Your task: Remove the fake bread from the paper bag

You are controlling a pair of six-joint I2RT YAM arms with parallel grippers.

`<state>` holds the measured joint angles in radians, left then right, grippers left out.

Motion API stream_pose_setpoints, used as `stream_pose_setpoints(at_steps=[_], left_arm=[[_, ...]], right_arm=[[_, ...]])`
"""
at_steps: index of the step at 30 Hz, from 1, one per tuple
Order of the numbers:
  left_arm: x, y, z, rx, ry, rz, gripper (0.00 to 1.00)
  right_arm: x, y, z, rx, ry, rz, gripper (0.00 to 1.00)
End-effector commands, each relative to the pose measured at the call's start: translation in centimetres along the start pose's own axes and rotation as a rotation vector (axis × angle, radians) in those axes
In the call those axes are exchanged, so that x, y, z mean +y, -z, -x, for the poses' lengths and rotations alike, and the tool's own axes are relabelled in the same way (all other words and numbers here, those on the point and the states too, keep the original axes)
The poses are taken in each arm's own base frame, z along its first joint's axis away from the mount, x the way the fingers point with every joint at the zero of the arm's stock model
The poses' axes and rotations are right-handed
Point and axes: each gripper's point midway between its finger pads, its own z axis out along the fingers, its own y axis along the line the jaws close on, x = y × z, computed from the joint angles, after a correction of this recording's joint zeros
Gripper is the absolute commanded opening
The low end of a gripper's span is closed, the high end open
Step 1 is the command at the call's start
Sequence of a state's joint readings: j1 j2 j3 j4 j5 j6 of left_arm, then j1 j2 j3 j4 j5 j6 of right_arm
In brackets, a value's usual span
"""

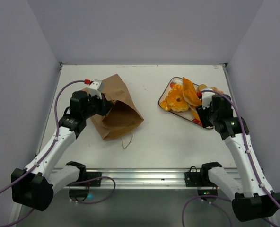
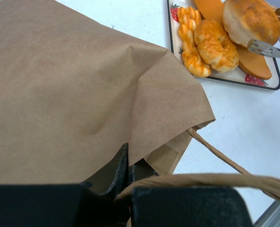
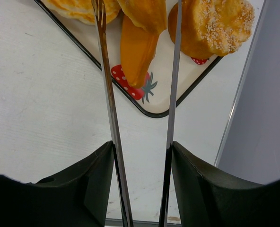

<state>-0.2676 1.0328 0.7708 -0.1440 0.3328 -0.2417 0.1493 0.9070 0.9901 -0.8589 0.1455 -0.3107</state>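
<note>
Left of the overhead view: left pincer [image 2: 129, 160] pressed together on the rim of the paper bag [image 1: 121, 101], brown paper pinched between its fingers. The bag lay on its side on the bench [image 1: 154, 142], upper left of centre. One string handle [image 1: 126, 141] trailed on the bench just below it.

Right of centre: strawberry-print tray [image 1: 161, 100], well apart from the bag, with the fake bread [image 1: 180, 100] piled on it. The left wrist view showed the braided piece [image 2: 192, 45], ring loaf [image 2: 218, 45], round roll [image 2: 251, 19] and baguette [image 2: 254, 65], all on the tray.

Far right: right pincer [image 3: 142, 151] pinched the metal tongs [image 3: 108, 94], one arm against each finger. The tong arms stood apart, tips over the tray, with the baguette's end between them. A sugar-crusted roll [image 3: 215, 26] sat just right of the right arm.
</note>
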Motion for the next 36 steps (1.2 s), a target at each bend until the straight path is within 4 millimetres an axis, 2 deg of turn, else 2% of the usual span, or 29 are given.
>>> stream_pose_setpoints(at_steps=[1, 7, 18, 23, 29, 32, 35, 36], left_arm=[[0.0, 0.1, 0.6, -0.026, -0.028, -0.011, 0.03], [0.1, 0.2, 0.6, -0.027, -0.027, -0.007, 0.03], [-0.1, 0.2, 0.8, -0.029, -0.027, -0.012, 0.03], [-0.2, 0.3, 1.1, -0.033, -0.026, -0.012, 0.03], [-0.3, 0.5, 1.3, -0.032, -0.024, -0.012, 0.03], [-0.5, 0.6, 1.6, -0.034, -0.019, -0.016, 0.03], [-0.8, 0.9, 2.3, -0.039, -0.015, -0.02, 0.03], [-1.1, 1.1, 3.1, -0.053, -0.018, -0.023, 0.03]], right_arm=[[-0.7, 0.4, 1.3, -0.059, -0.009, -0.03, 0.54], [-0.7, 0.9, 2.0, -0.086, -0.013, -0.021, 0.54], [-0.3, 3.6, 4.2, -0.212, 0.023, 0.03, 0.5], [0.1, 4.3, 4.6, -0.23, 0.051, 0.064, 0.49], [2.5, 4.8, 5.1, -0.283, 0.108, 0.2, 0.47], [4.4, 5.4, 5.6, -0.326, 0.147, 0.313, 0.46], [5.8, 5.6, 6.0, -0.349, 0.166, 0.398, 0.45], [6.1, 5.7, 6.1, -0.354, 0.17, 0.416, 0.45]])
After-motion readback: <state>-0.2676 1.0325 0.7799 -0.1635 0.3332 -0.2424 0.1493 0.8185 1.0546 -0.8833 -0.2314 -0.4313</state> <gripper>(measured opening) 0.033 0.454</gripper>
